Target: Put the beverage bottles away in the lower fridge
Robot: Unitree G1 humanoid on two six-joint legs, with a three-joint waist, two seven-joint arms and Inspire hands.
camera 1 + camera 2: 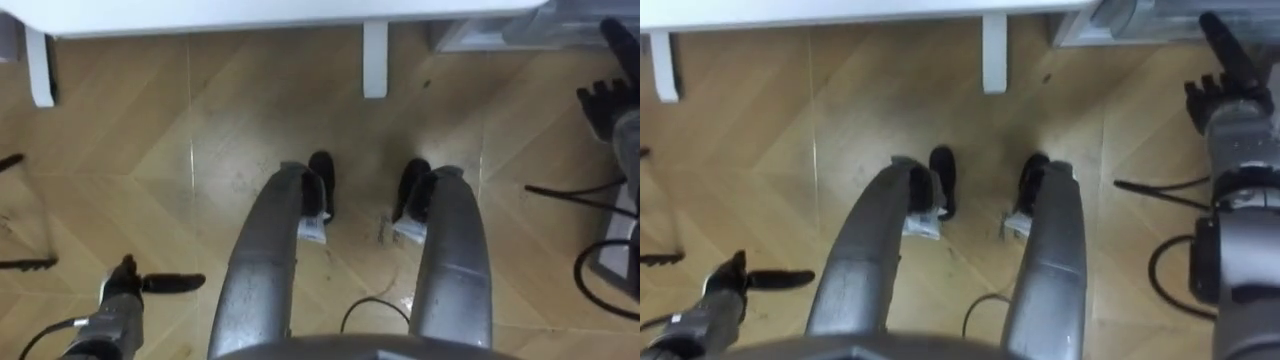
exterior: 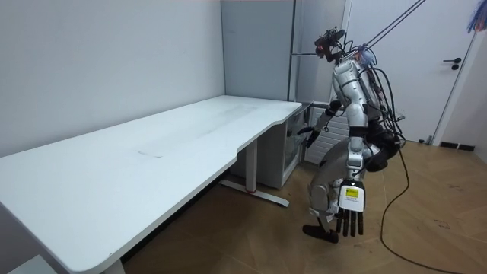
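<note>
Wooden parquet floor [image 1: 150, 130], laid in a chevron pattern and faintly glossy, is seen beneath the robot in the eye views. The robot is stood upright at the end of a white desk [image 2: 152, 160]. The desk's smooth top is shaped with a long rounded cut-in along its front edge. It is carried on flat, square-section white legs [image 1: 375, 60].

The lower fridge [image 2: 293, 148], a low box-shaped cabinet with a glass front, is set on the floor just beside that end of the desk. It is backed by a tall, plain grey cabinet [image 2: 255, 53]. In the eye views the fridge is caught at the upper right, past the desk leg. Whether drinks are kept behind the glass cannot be told.

The left hand [image 2: 351, 221] is hung low beside the leg. Its dark fingers [image 1: 170, 283] are held straight and slightly spread. The right hand [image 1: 1230, 95] is held forward at about waist height, near the fridge front but apart from it. Its fingers [image 1: 1223, 40] are straight and loosely parted.

A white door [image 2: 449, 91] with a dark lever handle is seen at the room view's right.
</note>
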